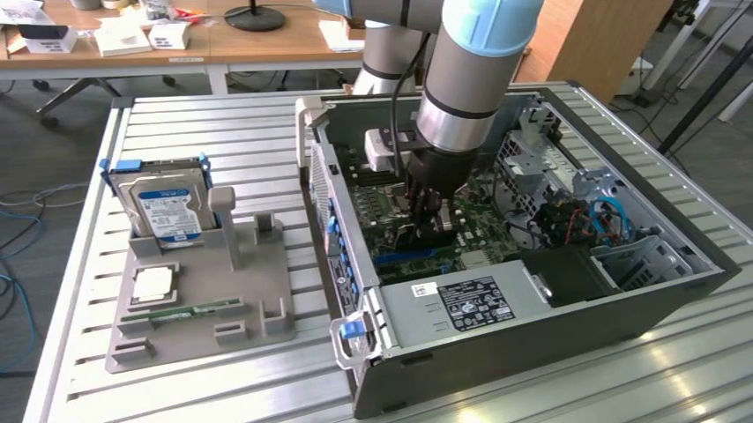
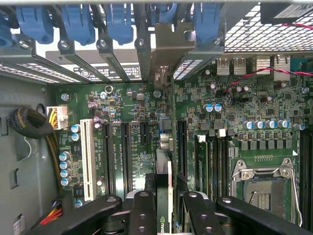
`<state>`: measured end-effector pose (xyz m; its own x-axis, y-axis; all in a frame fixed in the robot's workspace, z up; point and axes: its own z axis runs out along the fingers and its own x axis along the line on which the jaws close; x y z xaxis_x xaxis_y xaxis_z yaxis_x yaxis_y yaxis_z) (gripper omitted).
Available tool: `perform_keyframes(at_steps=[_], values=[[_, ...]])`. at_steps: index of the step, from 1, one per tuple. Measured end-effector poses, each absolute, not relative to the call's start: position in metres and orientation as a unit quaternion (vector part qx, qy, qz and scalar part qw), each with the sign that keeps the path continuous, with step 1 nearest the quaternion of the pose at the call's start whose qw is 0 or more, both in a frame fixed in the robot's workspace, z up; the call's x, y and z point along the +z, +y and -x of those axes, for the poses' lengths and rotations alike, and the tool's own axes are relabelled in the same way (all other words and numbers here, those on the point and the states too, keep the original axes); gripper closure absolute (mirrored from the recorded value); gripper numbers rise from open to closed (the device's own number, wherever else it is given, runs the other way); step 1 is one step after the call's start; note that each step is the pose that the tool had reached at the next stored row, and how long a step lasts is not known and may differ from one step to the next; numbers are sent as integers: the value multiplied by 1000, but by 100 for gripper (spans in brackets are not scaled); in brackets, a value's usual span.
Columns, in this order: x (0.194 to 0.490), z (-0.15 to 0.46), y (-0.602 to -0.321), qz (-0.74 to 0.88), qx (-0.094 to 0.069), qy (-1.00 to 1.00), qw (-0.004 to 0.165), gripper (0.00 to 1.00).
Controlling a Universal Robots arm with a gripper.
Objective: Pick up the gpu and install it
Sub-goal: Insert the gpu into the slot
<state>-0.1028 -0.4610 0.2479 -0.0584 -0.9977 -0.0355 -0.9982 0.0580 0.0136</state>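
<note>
- Wrist view: the gripper is low inside the open computer case, and its two black fingers stand on each side of a thin upright card, the gpu.
- The fingers are pressed against the two flat faces of the gpu, so the gripper is pinching the card between them and is not spread wide.
- The gpu stands on its edge, directly under the gripper, and runs away from the camera toward the slot brackets at the back wall of the case.
- The metal bracket end of the gpu reaches one of the openings between the blue latches.
- The card lies in line with the long black expansion slots of the green motherboard; whether its lower edge is fully seated in a slot I cannot tell.
- Exterior view: the arm comes down from above into the middle of the case, and the gripper is just over the motherboard, with the dark gpu at its tips.
- On the exterior view's left, well apart from the case, a grey holder tray stands on the table and carries a hard drive upright, and a small memory stick lying flat.
</note>
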Motion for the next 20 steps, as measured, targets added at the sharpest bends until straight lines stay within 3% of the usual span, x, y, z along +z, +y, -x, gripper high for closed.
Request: perform_keyframes(at_steps=[20], values=[[249,103,-461,684,17,729,8,74]])
